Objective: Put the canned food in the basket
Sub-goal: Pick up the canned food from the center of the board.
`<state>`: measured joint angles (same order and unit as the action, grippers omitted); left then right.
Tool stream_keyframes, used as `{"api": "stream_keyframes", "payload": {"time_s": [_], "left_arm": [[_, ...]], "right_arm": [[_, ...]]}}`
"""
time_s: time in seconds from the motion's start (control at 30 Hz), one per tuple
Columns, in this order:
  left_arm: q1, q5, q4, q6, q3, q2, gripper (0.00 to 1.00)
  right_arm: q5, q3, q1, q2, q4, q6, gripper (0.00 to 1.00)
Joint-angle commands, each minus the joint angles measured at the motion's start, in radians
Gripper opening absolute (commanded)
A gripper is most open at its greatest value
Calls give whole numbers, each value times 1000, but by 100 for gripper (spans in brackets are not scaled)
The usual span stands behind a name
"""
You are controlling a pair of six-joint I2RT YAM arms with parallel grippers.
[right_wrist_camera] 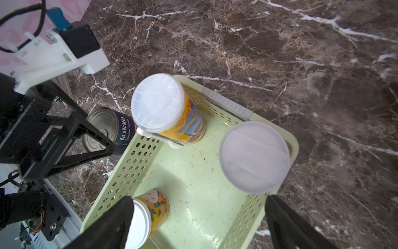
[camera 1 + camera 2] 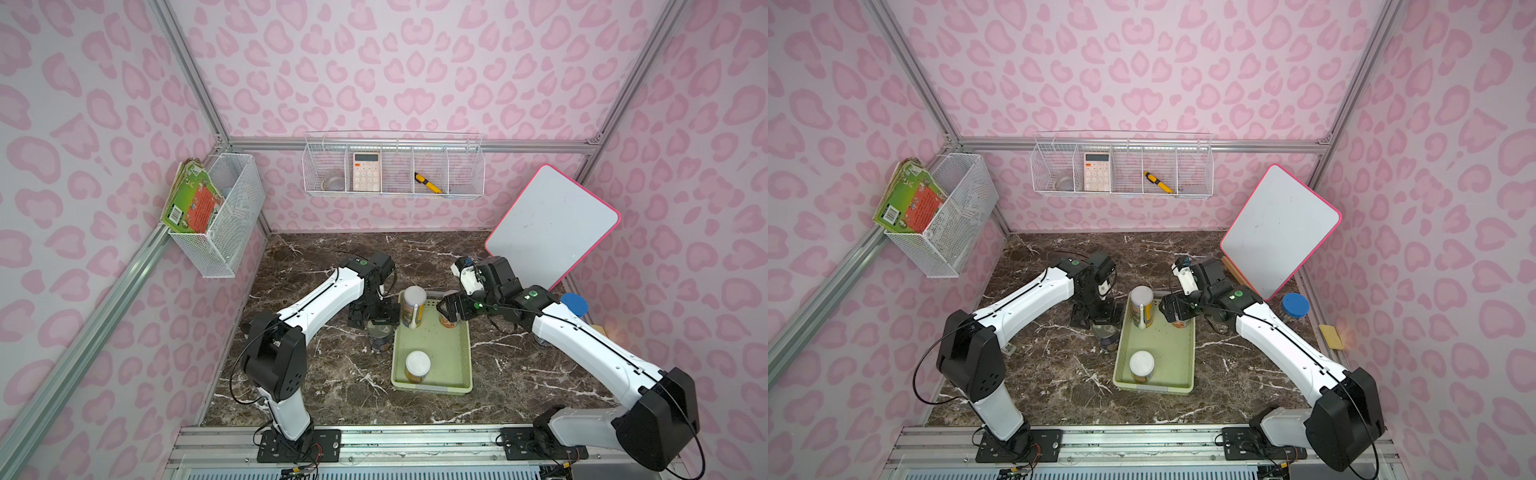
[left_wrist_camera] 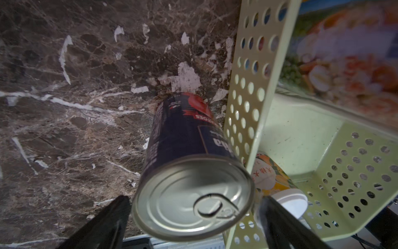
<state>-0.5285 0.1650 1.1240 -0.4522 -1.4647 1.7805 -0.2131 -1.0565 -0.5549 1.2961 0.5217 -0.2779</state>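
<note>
step: last pick | la sicilia can (image 2: 380, 336) mid-frame, on table just left of basket (image 2: 432, 389) | L gripper (image 3: 192, 200) wide over it; R gripper (image 1: 199, 199) wide, empty | nxt: lower, grip, lift over wall

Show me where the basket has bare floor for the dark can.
Free: the basket floor's middle and near-right part, bordered by the near-left can, the right wall and the near wall. Crowded: the far end, where the tall can and the far-right can fill both corners. The dark can stands outside, beside the left wall.
</note>
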Motion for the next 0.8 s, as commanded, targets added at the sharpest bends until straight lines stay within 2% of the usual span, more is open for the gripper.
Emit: {"api": "stream_keyframes", "payload": {"time_s": [0.0,0.1,0.17,0.5,0.63,0.7,0.77], "left_arm": [[1,-7,3,15,5,22,98],[1,-25,-1,15,3,47,95],[1,-33,-1,15,3,58,88],[2,-103,26,25,0,74,30],[1,-164,103,38,-65,43,8],[1,-191,147,42,-98,13,0],[1,-214,200,46,-139,-20,0]], "right_arm": [[0,25,15,-25,-7,-4,98],[-6,53,30,-52,-24,-10,98],[-9,65,35,-65,-31,-12,98],[-10,104,61,-104,-32,-12,98],[-9,108,70,-113,-31,-10,98],[-9,113,77,-118,-35,-12,98],[-9,119,84,-124,-39,-14,98]]}}
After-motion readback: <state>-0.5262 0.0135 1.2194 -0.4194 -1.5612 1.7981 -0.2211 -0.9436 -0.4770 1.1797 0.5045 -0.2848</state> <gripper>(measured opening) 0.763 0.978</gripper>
